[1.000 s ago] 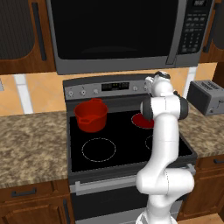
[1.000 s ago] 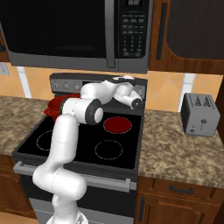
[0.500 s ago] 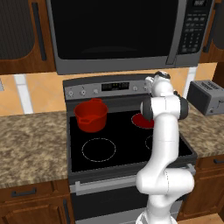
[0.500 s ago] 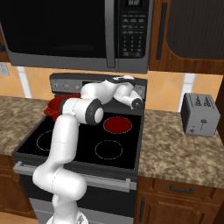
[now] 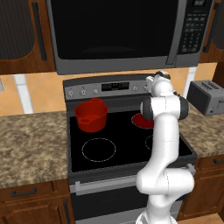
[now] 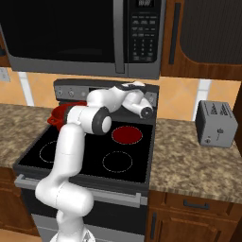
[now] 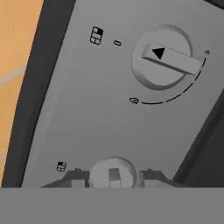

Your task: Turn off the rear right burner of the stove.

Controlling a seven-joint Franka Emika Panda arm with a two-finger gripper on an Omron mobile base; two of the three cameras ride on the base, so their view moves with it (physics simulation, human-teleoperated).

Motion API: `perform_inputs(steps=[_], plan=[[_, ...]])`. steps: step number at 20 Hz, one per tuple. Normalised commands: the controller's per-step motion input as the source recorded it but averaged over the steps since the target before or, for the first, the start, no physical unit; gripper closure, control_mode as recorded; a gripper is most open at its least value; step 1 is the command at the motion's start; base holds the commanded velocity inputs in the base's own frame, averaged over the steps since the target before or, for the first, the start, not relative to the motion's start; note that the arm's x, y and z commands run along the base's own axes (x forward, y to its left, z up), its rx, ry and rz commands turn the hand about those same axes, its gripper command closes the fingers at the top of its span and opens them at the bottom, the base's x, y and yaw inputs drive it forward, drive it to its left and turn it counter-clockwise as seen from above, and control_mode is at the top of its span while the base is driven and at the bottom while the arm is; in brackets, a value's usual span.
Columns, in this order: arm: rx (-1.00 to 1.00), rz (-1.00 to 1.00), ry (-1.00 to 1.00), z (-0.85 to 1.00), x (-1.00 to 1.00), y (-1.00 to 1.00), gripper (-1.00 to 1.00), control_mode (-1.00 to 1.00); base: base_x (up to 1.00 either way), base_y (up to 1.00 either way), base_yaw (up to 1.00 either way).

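Stove (image 5: 127, 144): a black glass top with four ring marks. It sits between two brown stone benches (image 6: 189, 156), under a big black microwave (image 5: 118, 33).

Rear right burner (image 6: 126, 135): at the back right of the stove, glowing solid red. It looks like it is on, so the job is not done.

Control panel (image 5: 109, 89): a grey strip standing up at the back of the stove, with small knobs and a little display. The arm reaches over the hot glass to get to it because the knobs live there.

End effector (image 7: 113, 178): right up at the panel's right end. Its two finger tips (image 7: 75, 178) sit on either side of a small round knob (image 7: 113, 171). They look close to its sides, I think to squeeze it. I cannot tell if they press it yet.

Other knob (image 7: 162, 57): bigger in the hand view, further along the panel, with a black arrow on its bar and a curved line around it. Nothing touches it.

Red pot (image 5: 91, 115): on the back left ring, away from the arm.

Toaster (image 6: 215, 124): on the right bench, well apart from the stove.

Next move, my guess: grip the small knob and turn it until the red glow goes out.
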Motion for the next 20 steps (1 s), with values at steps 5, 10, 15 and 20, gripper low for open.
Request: perform_inputs(steps=[5, 10, 15, 20], plan=[[0.28, -0.19, 0.00, 0.07, 0.00, 0.00, 1.00, -1.00, 0.00, 0.00, 0.00], [0.38, -0.23, 0.00, 0.16, 0.00, 0.00, 1.00, -1.00, 0.00, 0.00, 0.00], [0.45, -0.19, 0.04, 0.28, 0.00, -0.10, 1.00, -1.00, 0.00, 0.00, 0.00], [0.51, -0.16, 0.09, 0.34, 0.00, -0.18, 1.00, -1.00, 0.00, 0.00, 0.00]])
